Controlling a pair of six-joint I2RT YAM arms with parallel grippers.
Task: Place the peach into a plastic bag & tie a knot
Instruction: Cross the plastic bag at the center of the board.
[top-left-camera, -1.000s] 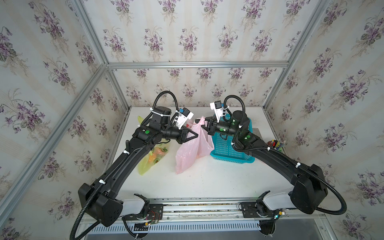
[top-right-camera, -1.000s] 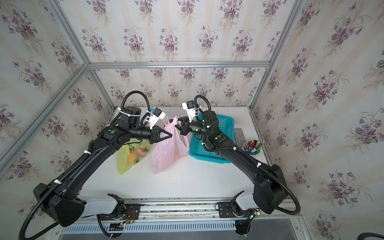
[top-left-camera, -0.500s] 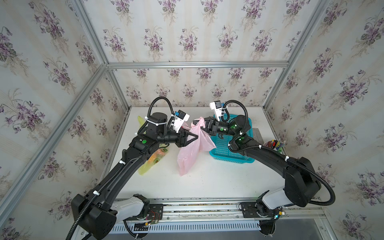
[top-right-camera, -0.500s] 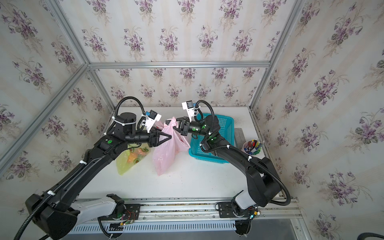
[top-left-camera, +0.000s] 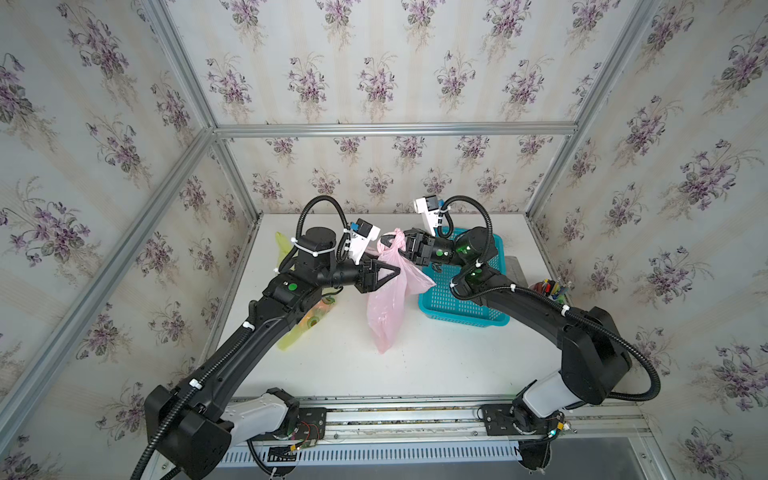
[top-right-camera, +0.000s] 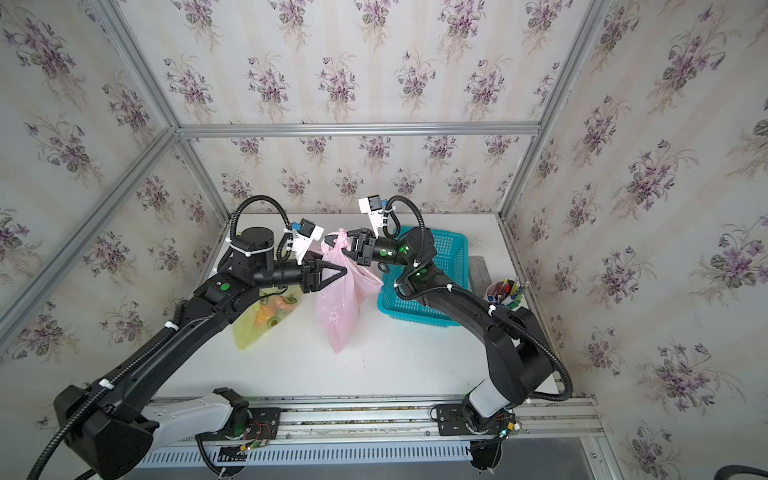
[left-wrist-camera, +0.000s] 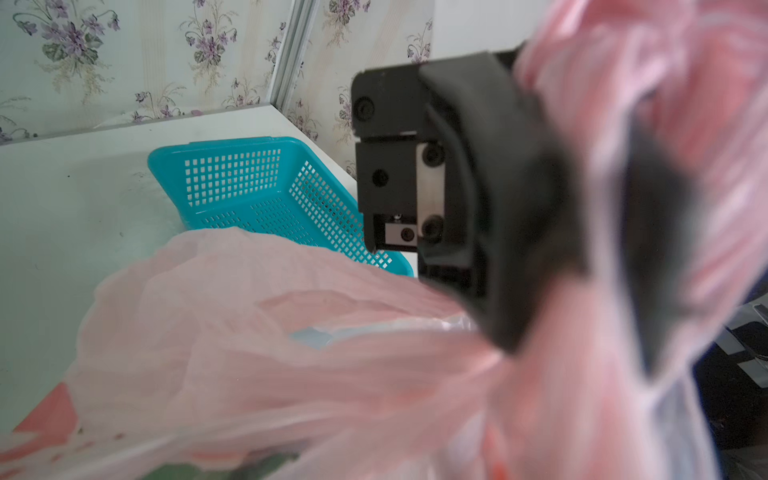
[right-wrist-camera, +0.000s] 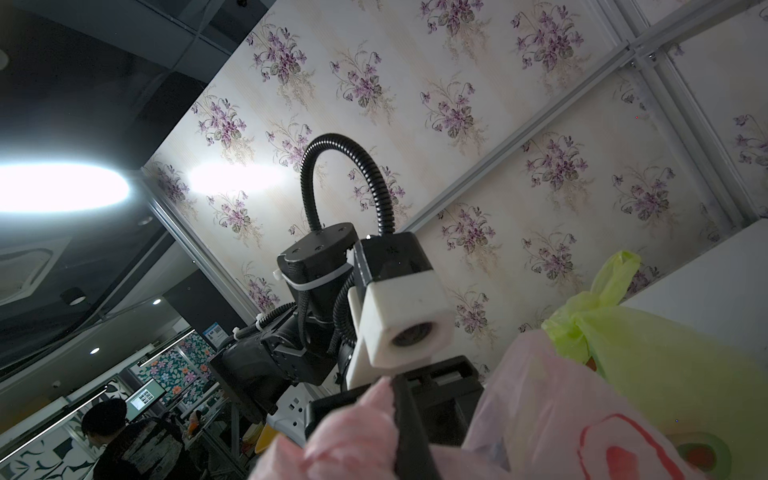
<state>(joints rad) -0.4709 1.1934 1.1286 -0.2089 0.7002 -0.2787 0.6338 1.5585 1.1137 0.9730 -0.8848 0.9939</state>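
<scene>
Nearest the camera head, the metal rail (top-left-camera: 399, 411) carries both arm bases along the front edge of the white table (top-left-camera: 436, 370); a little farther in, the pointed lower end of the pink bag (top-left-camera: 388, 303) comes down to the tabletop, though whether it rests there or hangs just clear cannot be told; to its left lies the yellow-green bag (top-right-camera: 266, 320), knotted at its top and holding orange and green pieces, partly under the left forearm; above that, the left gripper (top-left-camera: 392, 273) points at the pink bag's upper side, its triangular finger lying against or just in front of the film in both top views, and whether its jaws are parted or pressed together cannot be told, since plastic hides them in the wrist views; to the right of the pink bag stands the teal basket (top-left-camera: 461, 303), the bag's bulging side overlapping its left edge in both top views; higher and farther back, the right gripper (top-left-camera: 394, 243) is clamped tight on the bag's twisted, bunched neck and carries it; the peach cannot be made out through the film, only a reddish patch in the left wrist view; by the basket's right end stands a cup of pens (top-right-camera: 505, 291); behind everything rises the wallpapered back wall (top-left-camera: 374, 174).
</scene>
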